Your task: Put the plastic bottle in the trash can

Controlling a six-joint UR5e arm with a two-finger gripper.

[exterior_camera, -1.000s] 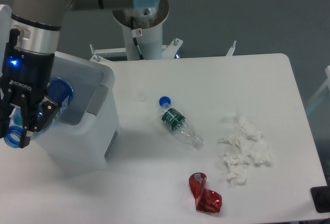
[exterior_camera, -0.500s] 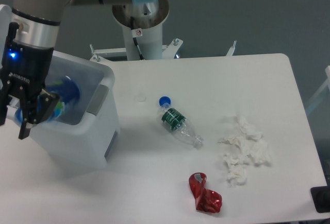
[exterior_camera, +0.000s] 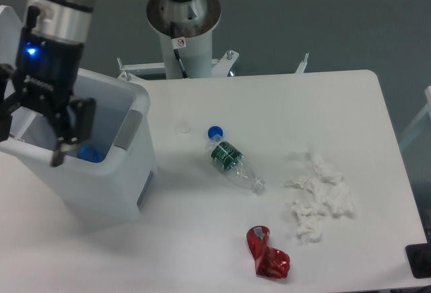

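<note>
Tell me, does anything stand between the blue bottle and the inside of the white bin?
Nothing visible does. The blue bottle already lies inside the white bin, low against its near wall. The gripper hangs open above the bin, with nothing between its fingers.

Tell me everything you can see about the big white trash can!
The trash can is a large white plastic bin with straight sides, standing upright at the left end of the table. Its top is open, and a grey panel sits at the rim on the right side. Inside, a bit of the blue plastic bottle shows low down. The gripper hangs over the opening with its fingers spread, covering part of the bin. Whether it touches the rim cannot be told.
</note>
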